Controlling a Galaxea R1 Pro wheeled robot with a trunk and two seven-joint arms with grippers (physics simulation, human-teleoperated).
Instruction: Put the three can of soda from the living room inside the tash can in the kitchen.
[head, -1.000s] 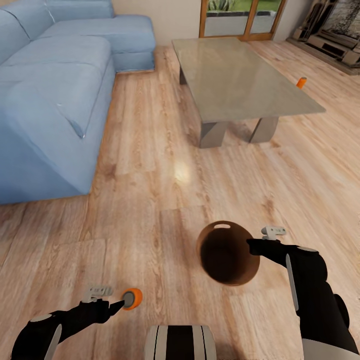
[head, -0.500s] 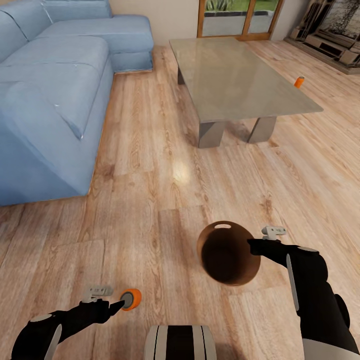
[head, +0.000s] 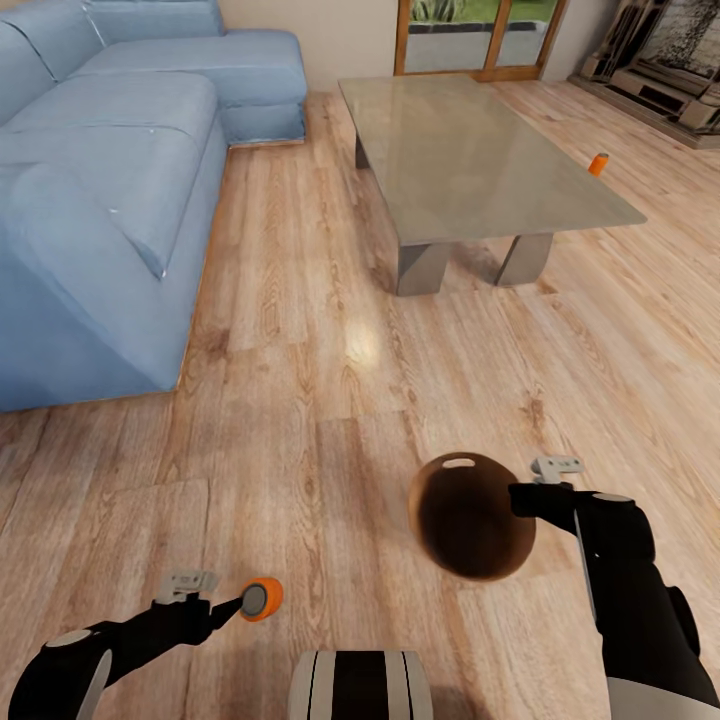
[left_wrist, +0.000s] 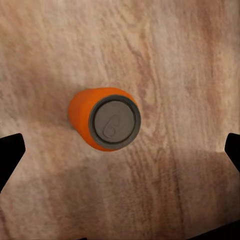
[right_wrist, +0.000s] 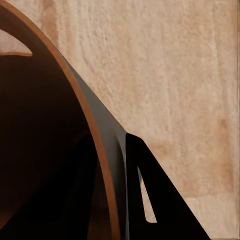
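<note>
Task stage, as we judge it: none of the three cans can be confirmed in the bin.

- Trash can (head: 468, 530): carried by our right gripper (head: 528, 497), tilted so its dark mouth faces us. The right wrist view shows one finger inside the rim and one outside, clamped on the wall (right_wrist: 107, 165). Interior too dark to tell whether a can lies in it.
- Soda can (head: 262, 599): at our left gripper (head: 236, 606), grey end toward the head camera. In the left wrist view the can (left_wrist: 106, 118) sits centred between fingertips standing wide at the picture's edges; whether it is gripped we cannot tell.
- Second soda can (head: 598, 164): upright on the floor at 1 o'clock, beyond the right-hand edge of the coffee table (head: 480, 160).
- Third can: unlocated.

Room: bare wood floor (head: 330, 400) lies open ahead. Blue sofa (head: 90, 200) bounds us from 9 to 11 o'clock; the table's near edge and legs sit at 12 to 1. The lane between them runs toward the glass doors (head: 480, 40).
</note>
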